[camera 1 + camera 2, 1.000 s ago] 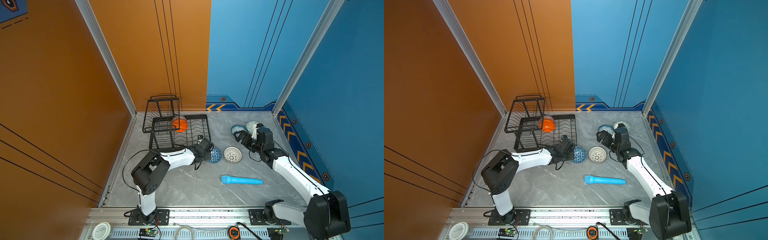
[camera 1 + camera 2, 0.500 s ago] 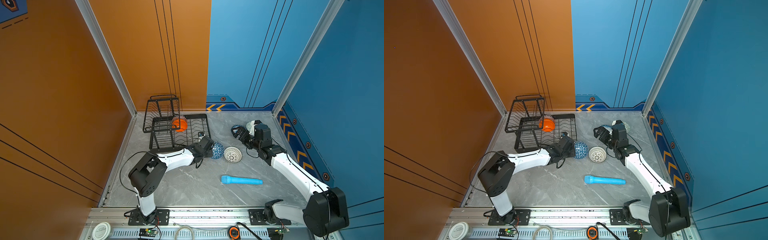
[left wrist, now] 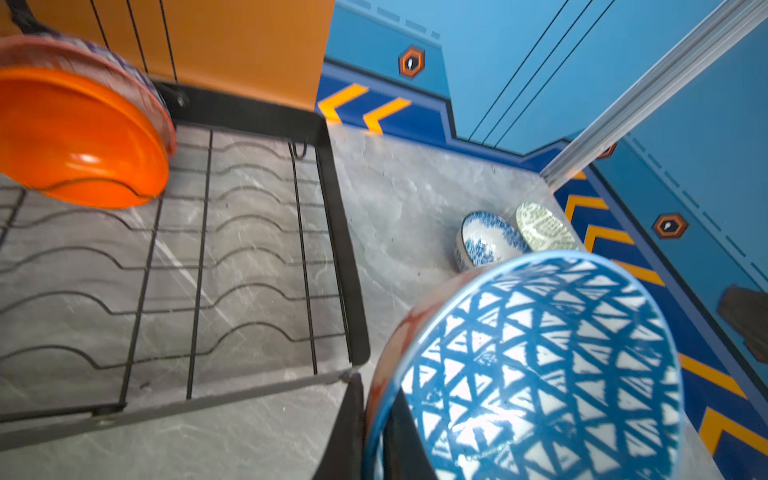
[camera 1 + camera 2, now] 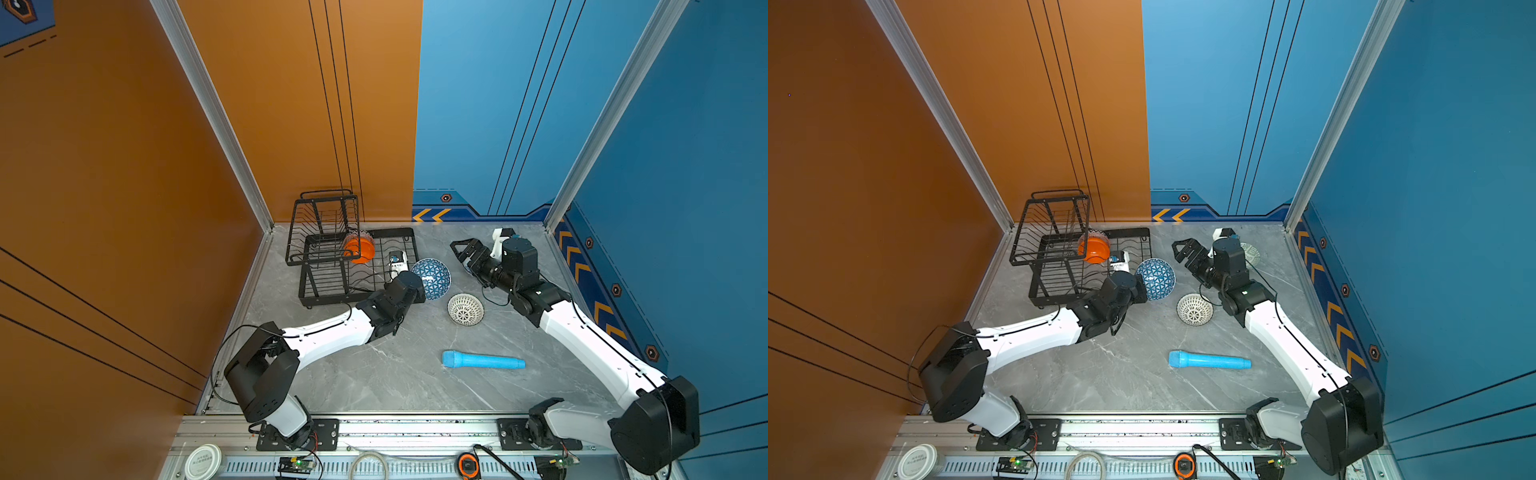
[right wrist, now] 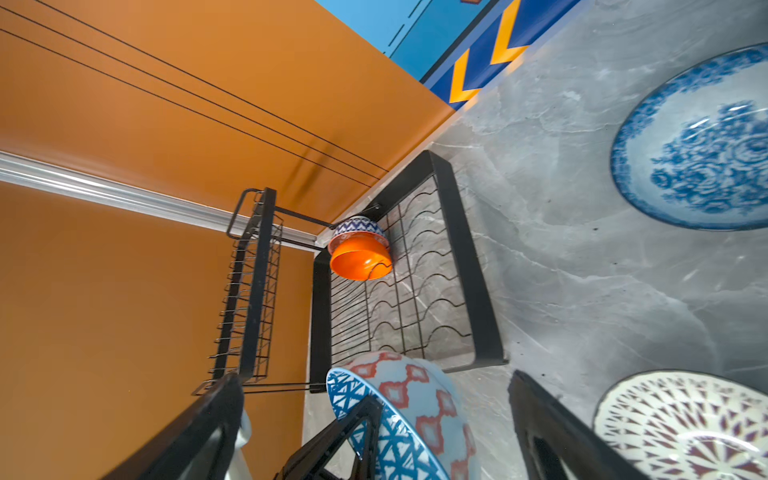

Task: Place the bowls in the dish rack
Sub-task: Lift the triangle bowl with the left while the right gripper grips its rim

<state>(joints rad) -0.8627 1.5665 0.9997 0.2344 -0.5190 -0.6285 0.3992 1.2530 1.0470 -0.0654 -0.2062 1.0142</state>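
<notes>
My left gripper (image 4: 417, 286) (image 3: 374, 399) is shut on the rim of the blue triangle bowl (image 4: 433, 277) (image 4: 1155, 279) (image 3: 540, 365), held tilted just off the front right corner of the black wire dish rack (image 4: 332, 297) (image 3: 332, 208). A glossy orange bowl (image 4: 360, 251) (image 3: 83, 137) stands on edge in the rack's lower tray, with a patterned bowl (image 5: 359, 226) nested behind it. My right gripper (image 4: 467, 248) (image 5: 374, 376) hangs open and empty above the table. Below it lie the white-blue floral bowl (image 5: 702, 141) (image 3: 486, 241), the pale green bowl (image 4: 1250, 251) and the white dark-dotted bowl (image 4: 465, 309).
A light blue cylinder (image 4: 482, 360) lies on the grey table toward the front. The rack's raised basket (image 4: 324, 216) stands against the orange back wall. The blue wall with chevrons borders the right side.
The left gripper has carried the blue triangle bowl up and back toward the rack. The right gripper has risen and swung left, away from the bowls by the right wall.
</notes>
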